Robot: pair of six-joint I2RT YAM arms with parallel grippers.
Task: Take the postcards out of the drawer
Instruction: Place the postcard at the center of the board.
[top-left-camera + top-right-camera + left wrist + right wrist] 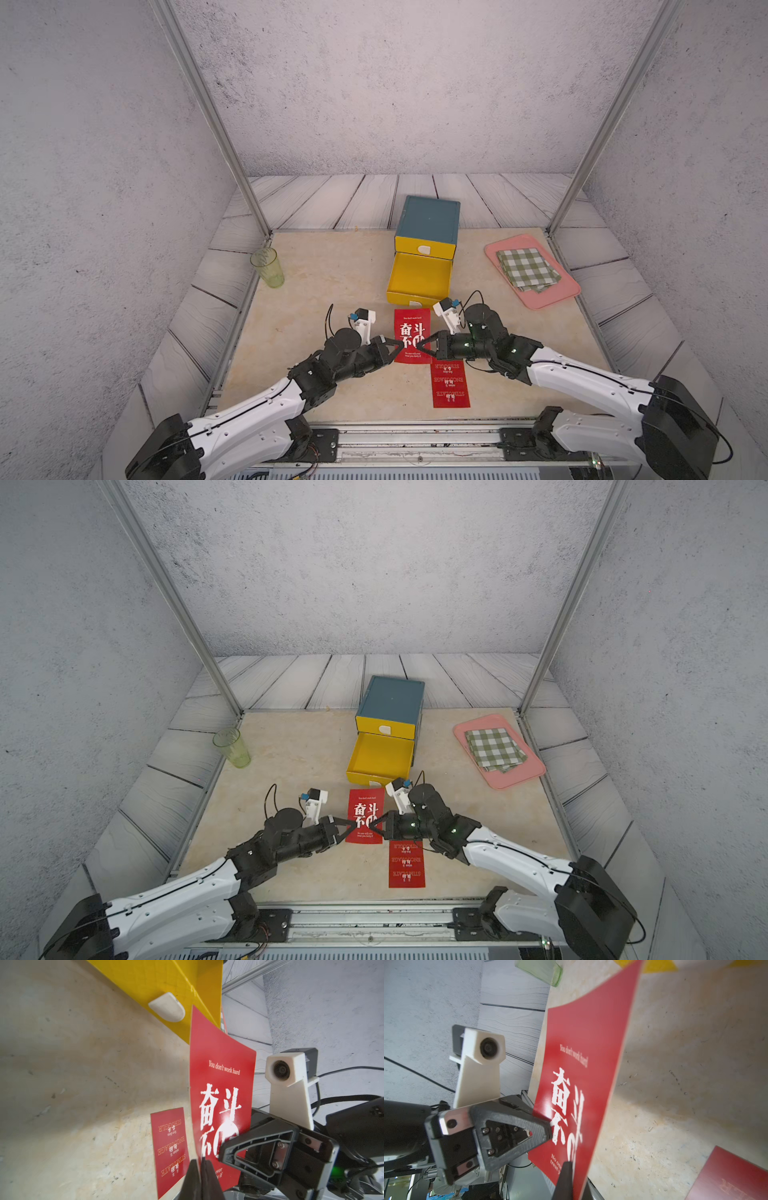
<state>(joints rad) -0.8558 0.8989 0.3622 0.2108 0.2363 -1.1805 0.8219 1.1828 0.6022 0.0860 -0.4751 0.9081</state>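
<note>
- The left gripper [400, 347] and right gripper [419, 346] each pinch the raised postcard [412, 323] at opposite edges: a handover, I reckon.
- Next: one releases, the other lays it by the flat postcard [451, 391].

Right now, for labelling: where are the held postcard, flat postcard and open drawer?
held postcard [411, 332]: in a top view, white characters
flat postcard [451, 386]: in a top view, its middle
open drawer [419, 274]: in a top view, bare floor

Drawer box [428, 224] stands at twelve o'clock; cup [267, 268] at ten; cloth [528, 268] on tray [559, 293] at two; postcards [451, 386] at six, before the open drawer [419, 276].
</note>
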